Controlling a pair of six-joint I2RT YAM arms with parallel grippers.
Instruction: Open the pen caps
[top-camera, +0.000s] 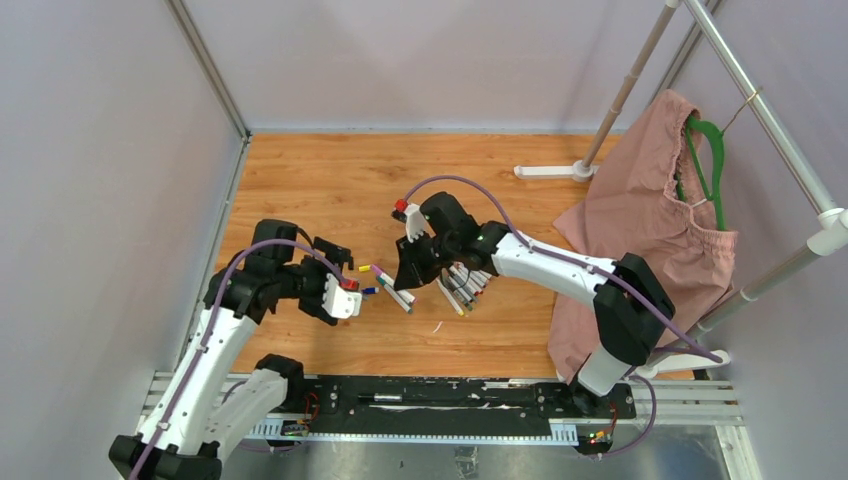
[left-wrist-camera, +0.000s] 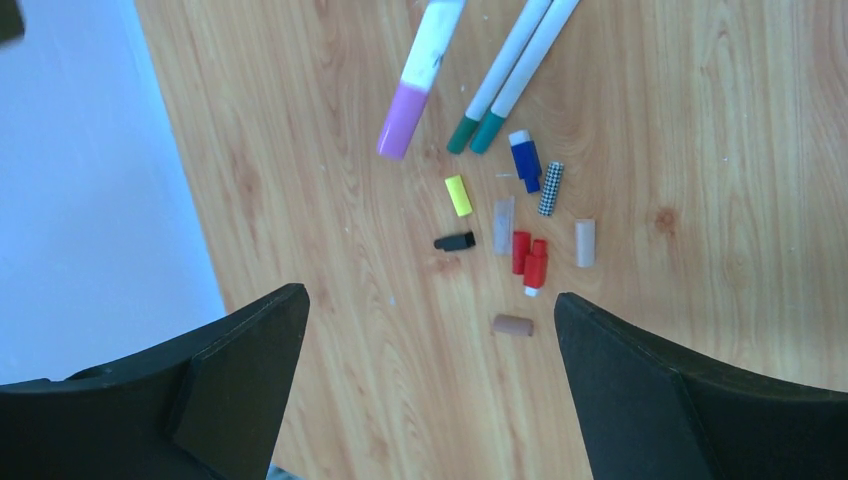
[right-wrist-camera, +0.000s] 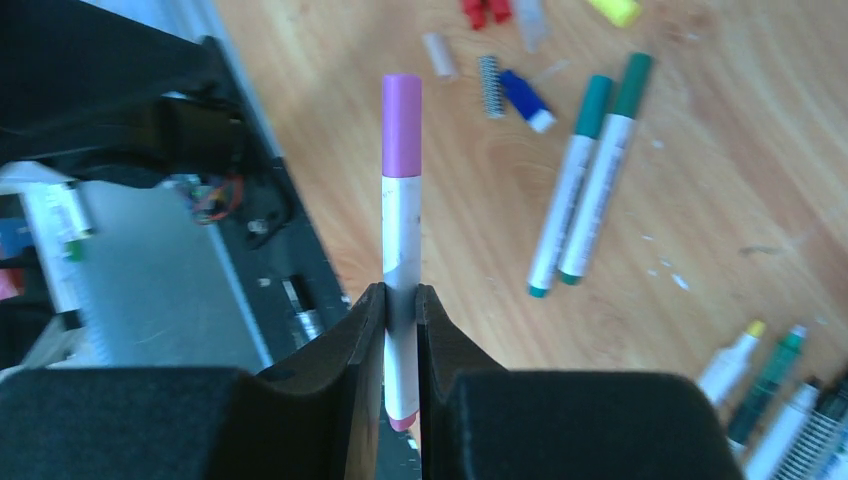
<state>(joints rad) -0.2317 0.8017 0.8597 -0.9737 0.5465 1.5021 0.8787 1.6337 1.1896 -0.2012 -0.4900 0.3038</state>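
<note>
Top view: the right gripper (top-camera: 408, 268) is over the wooden table (top-camera: 300, 190), and the marker it holds can be picked out from up here. A heap of markers (top-camera: 465, 285) lies under that arm, and the left gripper (top-camera: 350, 278) faces it. A pink garment (top-camera: 640, 220) on a green hanger (top-camera: 705, 130) hangs well off to the side.

Left wrist: the left gripper (left-wrist-camera: 430, 300) is spread wide above the table. Below the purple-capped marker (left-wrist-camera: 432, 50) lie the loose pen caps (left-wrist-camera: 458, 195): yellow, black, grey, two red, blue, checkered, beige, brown. Two green-capped markers (left-wrist-camera: 505, 62) lie just beside that marker. A smudge on its barrel is unreadable.

Right wrist: the right gripper (right-wrist-camera: 400, 300) pinches the purple-capped marker (right-wrist-camera: 400, 220) by its white barrel, with the purple cap (right-wrist-camera: 402, 125) on. The pen caps (right-wrist-camera: 520, 92) are scattered beyond its tip, and the green-capped markers (right-wrist-camera: 597, 190) lie beside it.
</note>
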